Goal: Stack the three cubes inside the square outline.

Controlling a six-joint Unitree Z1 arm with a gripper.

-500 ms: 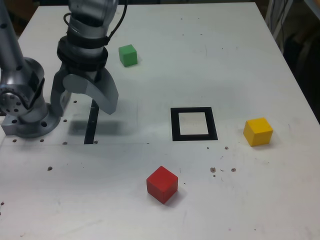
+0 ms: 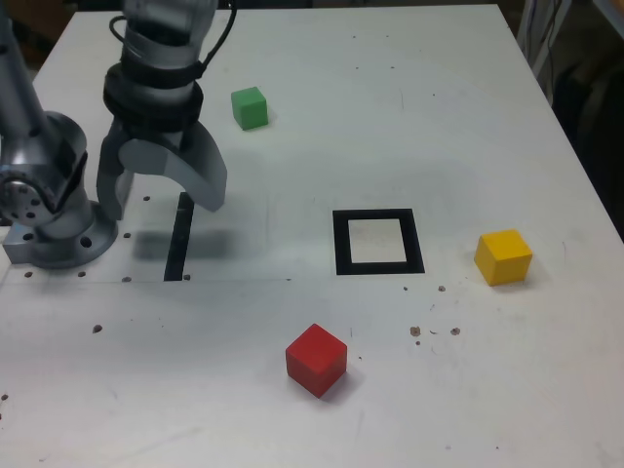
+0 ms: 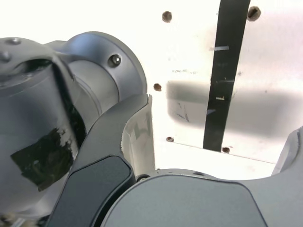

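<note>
Three cubes lie apart on the white table. The green cube (image 2: 250,107) is at the back, the red cube (image 2: 316,360) near the front, and the yellow cube (image 2: 503,256) at the exterior view's right. Between them lies the square outline (image 2: 378,241), black with a white centre and nothing in it. My gripper (image 2: 159,198) hangs open and empty above the table at the exterior view's left, next to the arm's base (image 2: 49,200). In the wrist view I see both fingers (image 3: 135,137) and no cube.
A straight black tape strip (image 2: 177,244) lies on the table under the gripper and shows as the tape strip (image 3: 226,75) in the wrist view. The table's far edge (image 2: 370,6) and right edge (image 2: 585,175) are well clear of the cubes. Small dark specks dot the front.
The gripper has barely moved. Cubes and outline have not moved.
</note>
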